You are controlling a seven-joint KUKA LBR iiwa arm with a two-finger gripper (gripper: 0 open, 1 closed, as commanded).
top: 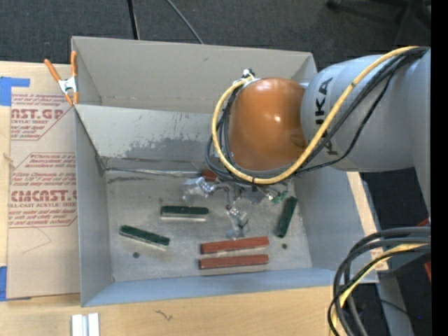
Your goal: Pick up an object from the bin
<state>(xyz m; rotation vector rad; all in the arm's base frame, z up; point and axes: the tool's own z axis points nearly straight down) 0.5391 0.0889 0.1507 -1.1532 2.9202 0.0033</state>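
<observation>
Reddish-brown flat bar (234,244), long and narrow, lies on the floor of the grey metal bin (91,208), toward the front and right of centre, running across the view at a slight tilt. A second reddish-brown bar (233,261) of the same build lies just in front of it, nearly parallel, with a narrow gap between the two. The gripper (238,219) hangs just behind the first bar, its tip close above that bar's rear edge; contact cannot be confirmed. Whether the gripper stands apart or together cannot be told from this angle, and it is not seen to hold either bar. Over it sits the robot's rounded orange cover (262,121), ringed by a yellow cable (222,117), on the pale grey arm (378,110) that enters from the right. Three further bars, dark green, flat and narrow, lie about the floor. The right green bar (285,216) is near the gripper's right side, steeply aslant. The middle green bar (184,211) lies to the gripper's left, level, with a pale strip along its front edge. The left green bar (144,236) lies well apart, toward the front left corner, slanted. Writing observed: black capitals on the arm beside the cover, "KA" legible, the other letters crossed by the cable and only partly readable.
</observation>
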